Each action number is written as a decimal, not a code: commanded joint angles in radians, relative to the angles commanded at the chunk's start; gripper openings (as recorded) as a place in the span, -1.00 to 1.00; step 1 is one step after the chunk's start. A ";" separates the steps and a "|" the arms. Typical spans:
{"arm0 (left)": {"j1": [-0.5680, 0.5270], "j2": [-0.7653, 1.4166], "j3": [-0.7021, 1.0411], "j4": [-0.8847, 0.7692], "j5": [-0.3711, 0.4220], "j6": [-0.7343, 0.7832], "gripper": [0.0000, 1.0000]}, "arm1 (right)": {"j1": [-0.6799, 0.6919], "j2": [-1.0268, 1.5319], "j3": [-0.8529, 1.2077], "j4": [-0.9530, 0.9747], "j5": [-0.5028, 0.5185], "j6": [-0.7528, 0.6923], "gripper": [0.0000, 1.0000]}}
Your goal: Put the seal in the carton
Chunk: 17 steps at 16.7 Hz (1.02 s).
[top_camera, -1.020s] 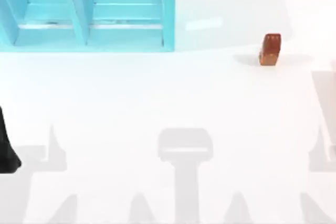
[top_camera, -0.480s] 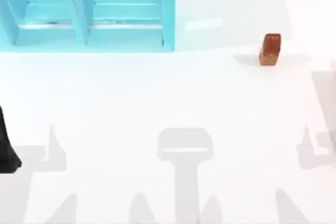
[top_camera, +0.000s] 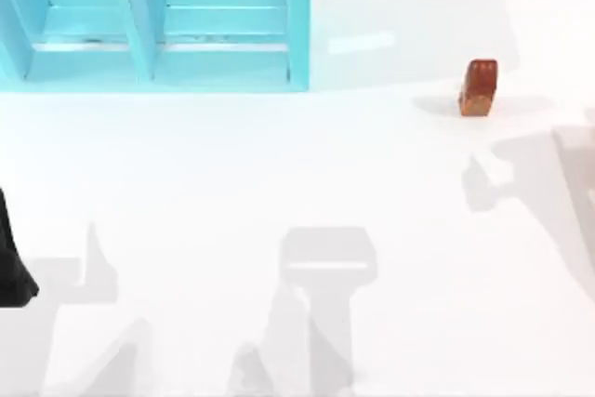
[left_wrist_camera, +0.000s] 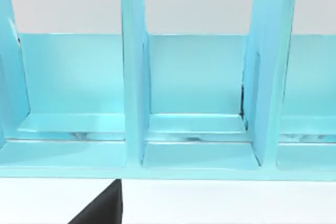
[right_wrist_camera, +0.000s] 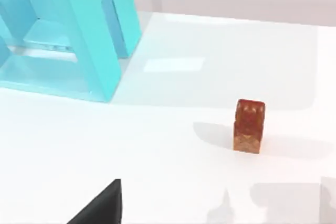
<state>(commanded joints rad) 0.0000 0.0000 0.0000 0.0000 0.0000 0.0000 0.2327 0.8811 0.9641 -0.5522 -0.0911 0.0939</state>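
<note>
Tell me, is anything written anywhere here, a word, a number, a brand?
None can be read.
The seal has only pale dots, no letters.
The blue carton is plain on every wall in view.
The white table carries only shadows.

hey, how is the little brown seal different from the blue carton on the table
The seal is reddish-brown and glossy; the carton is light blue. The seal is a small solid block, far smaller than the carton, which is an open frame split by upright dividers into compartments. The seal stands alone toward the table's right side; the carton sits at the far left. Both rest on the white table, apart from each other.
</note>
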 joint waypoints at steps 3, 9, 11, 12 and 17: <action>0.000 0.000 0.000 0.000 0.000 0.000 1.00 | 0.036 0.279 0.342 -0.112 -0.011 0.039 1.00; 0.000 0.000 0.000 0.000 0.000 0.000 1.00 | 0.059 0.854 0.973 -0.339 0.011 0.110 1.00; 0.000 0.000 0.000 0.000 0.000 0.000 1.00 | 0.052 1.034 1.132 -0.427 0.033 0.127 1.00; 0.000 0.000 0.000 0.000 0.000 0.000 1.00 | 0.046 1.119 1.198 -0.472 0.046 0.134 1.00; 0.000 0.000 0.000 0.000 0.000 0.000 1.00 | 0.011 1.462 1.401 -0.682 0.115 0.151 1.00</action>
<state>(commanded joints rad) 0.0000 0.0000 0.0000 0.0000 0.0000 0.0000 0.2433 2.3428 2.3648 -1.2342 0.0241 0.2450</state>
